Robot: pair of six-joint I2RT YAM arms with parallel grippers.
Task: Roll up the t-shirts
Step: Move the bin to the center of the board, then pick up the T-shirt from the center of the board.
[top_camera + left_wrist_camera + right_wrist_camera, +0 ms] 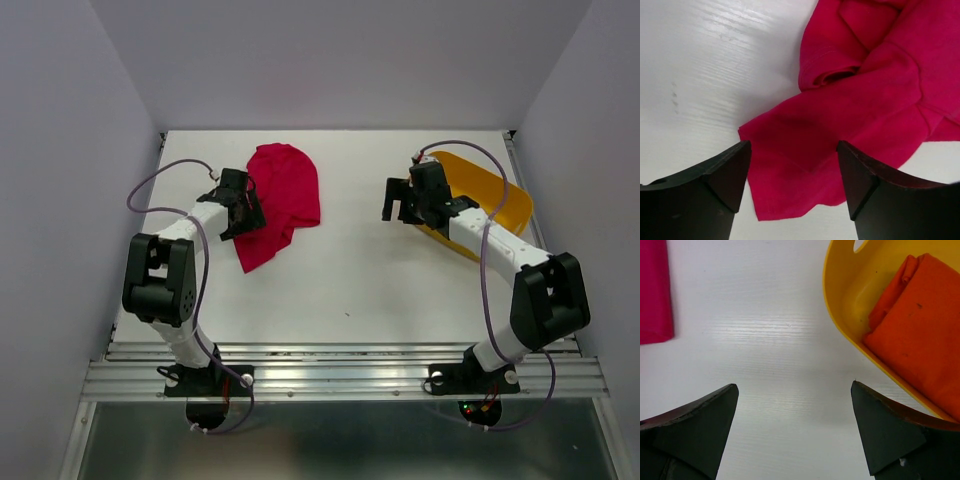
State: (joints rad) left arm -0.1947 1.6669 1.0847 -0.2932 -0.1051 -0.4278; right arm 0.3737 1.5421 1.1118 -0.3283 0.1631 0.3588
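Observation:
The crimson-red t-shirt (282,196) lies crumpled at the table's back left. In the left wrist view its sleeve and folds (855,115) fill the right side. My left gripper (240,205) is open at the shirt's left edge, and a corner of the cloth lies between its fingertips (795,170), ungripped. The orange t-shirt (920,330) is a compact bundle inside the yellow basket (840,305). My right gripper (402,200) is open and empty over bare table just left of the basket (795,400).
The yellow basket (495,190) sits at the table's right edge, partly under my right arm. White walls close in the back and both sides. A metal rail (340,375) runs along the near edge by the arm bases.

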